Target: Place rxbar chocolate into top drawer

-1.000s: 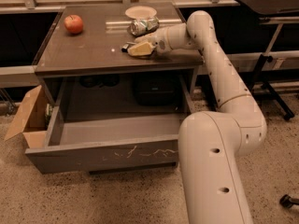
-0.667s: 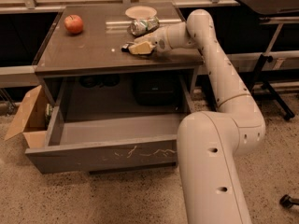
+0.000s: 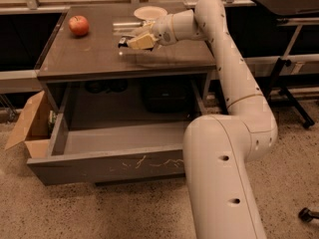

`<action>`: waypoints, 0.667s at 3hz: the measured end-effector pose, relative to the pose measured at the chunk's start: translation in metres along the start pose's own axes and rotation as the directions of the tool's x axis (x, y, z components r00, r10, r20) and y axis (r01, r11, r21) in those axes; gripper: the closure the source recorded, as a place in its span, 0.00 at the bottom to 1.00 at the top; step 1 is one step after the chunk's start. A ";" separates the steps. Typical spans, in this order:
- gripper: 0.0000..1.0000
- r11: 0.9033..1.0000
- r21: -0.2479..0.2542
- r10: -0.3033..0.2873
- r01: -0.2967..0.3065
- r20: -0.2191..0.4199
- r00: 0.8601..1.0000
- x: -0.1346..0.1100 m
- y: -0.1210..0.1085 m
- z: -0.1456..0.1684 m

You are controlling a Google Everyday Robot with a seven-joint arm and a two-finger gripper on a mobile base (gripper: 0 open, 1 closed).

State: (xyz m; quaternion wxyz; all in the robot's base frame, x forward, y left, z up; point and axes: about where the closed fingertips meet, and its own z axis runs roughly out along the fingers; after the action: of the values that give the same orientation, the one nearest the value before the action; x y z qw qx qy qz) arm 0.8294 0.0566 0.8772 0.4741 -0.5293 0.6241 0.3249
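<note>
1. Camera view, containers: the top drawer (image 3: 107,166) is pulled out under the desk's front edge. It is a wide, shallow grey tray, and its bare grey floor shows between its side walls.
2. An open brown cardboard box (image 3: 26,128) stands on the speckled floor against the drawer's left side, below the desk's front left corner (what it holds cannot be made out).
3. A pale round plate (image 3: 150,12) lies at the desk's far edge, right of the middle.
4. The desk (image 3: 89,56) has a flat, smooth, dark brown top. A round red apple (image 3: 79,25) sits near its far left corner.
5. The drawer's front panel is matt grey, with pale scratch marks right of its middle.
6. The end effector (image 3: 131,42), cream-coloured on a glossy white arm, hangs above the middle of the desk, nearer the far edge.
7. The rxbar chocolate (image 3: 121,44) shows only as a small dark shape at the end effector's tip, above the desk top. The end effector is closed on the bar and grips it.
8. The wrapper's markings are too small to read.
</note>
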 end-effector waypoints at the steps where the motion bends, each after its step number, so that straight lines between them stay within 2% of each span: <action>1: 1.00 1.000 0.000 0.000 0.000 0.000 1.000 0.000 0.000 0.000; 2: 1.00 0.998 -0.062 -0.003 0.003 0.005 1.000 -0.005 0.022 -0.001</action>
State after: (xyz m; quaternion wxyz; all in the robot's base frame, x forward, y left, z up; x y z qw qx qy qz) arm 0.8083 0.0626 0.8800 0.4596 -0.5438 0.6117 0.3448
